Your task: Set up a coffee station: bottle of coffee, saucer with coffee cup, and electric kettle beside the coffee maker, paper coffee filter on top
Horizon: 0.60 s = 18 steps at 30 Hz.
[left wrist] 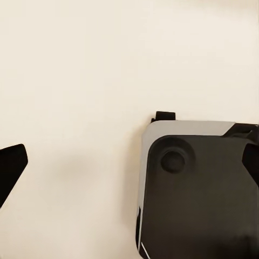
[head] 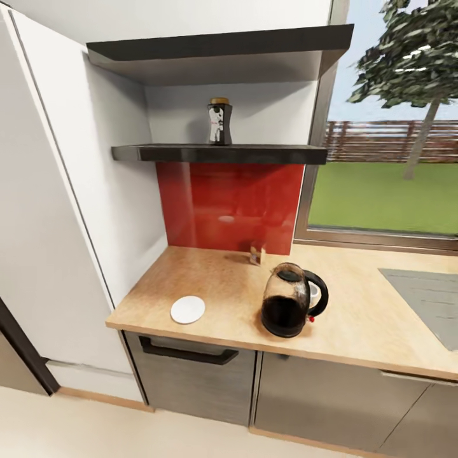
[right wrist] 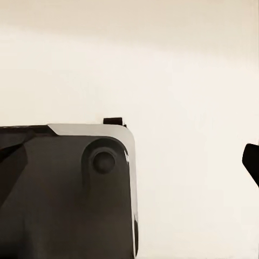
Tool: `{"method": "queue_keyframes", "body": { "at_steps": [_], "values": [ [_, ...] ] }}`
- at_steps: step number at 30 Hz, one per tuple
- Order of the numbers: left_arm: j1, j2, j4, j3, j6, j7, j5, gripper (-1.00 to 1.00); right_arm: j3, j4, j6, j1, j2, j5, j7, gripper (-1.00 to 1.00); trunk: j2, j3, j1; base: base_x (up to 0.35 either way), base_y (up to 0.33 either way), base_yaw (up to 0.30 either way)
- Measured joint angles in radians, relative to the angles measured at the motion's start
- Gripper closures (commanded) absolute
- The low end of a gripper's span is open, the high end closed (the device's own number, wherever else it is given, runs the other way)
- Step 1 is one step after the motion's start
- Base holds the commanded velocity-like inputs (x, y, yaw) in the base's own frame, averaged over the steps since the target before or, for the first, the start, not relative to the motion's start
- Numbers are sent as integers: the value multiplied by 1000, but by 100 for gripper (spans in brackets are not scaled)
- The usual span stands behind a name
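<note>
From where I drive, the bottle of coffee (head: 219,121) sits on the shelf (head: 219,153) at twelve o'clock, kettle (head: 289,308) and saucer (head: 187,310) already on the counter (head: 375,318), and I cannot tell either gripper's state.
</note>
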Motion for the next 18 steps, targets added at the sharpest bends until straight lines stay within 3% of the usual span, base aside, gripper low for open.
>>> {"method": "queue_keyframes", "body": {
  "at_steps": [13, 18],
  "values": [
    [0, 1, 0, 1, -1, 0, 0, -100, 0, 0, 0, 0, 1, 0, 0, -100, 0, 0, 0, -11, 9, -267],
    [0, 1, 0, 1, -1, 0, 0, -100, 0, 0, 0, 0, 2, 0, -1, -100, 0, 0, 0, -185, 0, -220]
  ]
}}
